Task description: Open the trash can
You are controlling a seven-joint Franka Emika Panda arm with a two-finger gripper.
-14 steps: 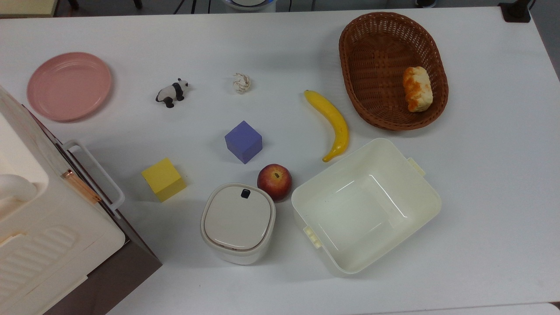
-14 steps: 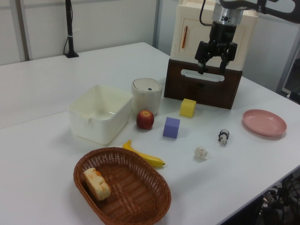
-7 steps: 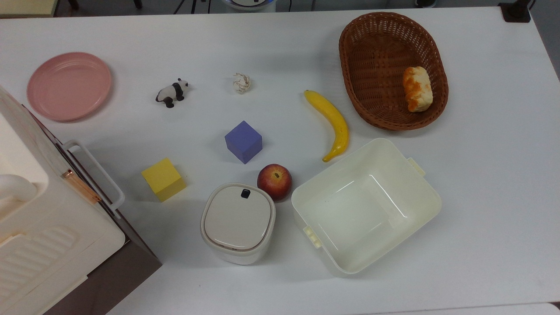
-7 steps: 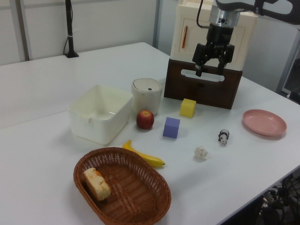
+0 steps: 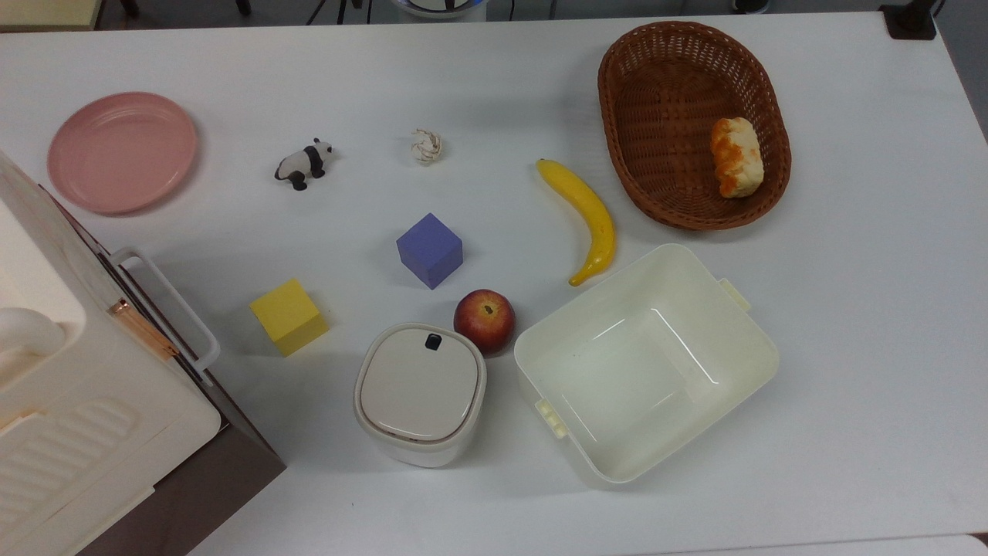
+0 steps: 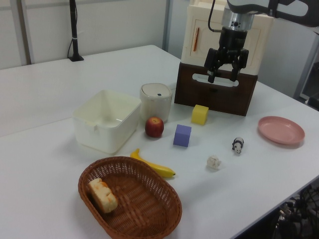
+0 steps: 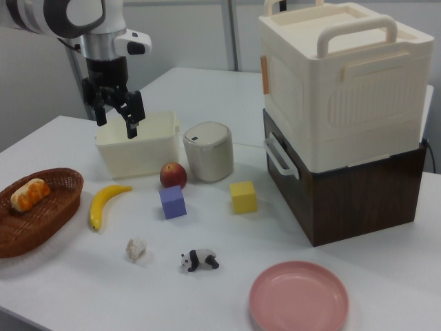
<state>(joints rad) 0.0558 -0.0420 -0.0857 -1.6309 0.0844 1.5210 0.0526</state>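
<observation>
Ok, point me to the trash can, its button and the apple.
trash can (image 5: 419,386), top view, middle of the lid
button (image 5: 433,341), top view, its dark face
apple (image 5: 484,320), top view, its top

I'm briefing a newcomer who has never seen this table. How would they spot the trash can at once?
Find the large cream tub on the white table. In the top view, the trash can stands just left of it, with a red apple at its upper right corner. Unlike the open tub, it is small, rounded, with a closed beige lid and dark button.

Arm raised, gripper (image 6: 222,76) pointing down, jaws spread apart
</observation>
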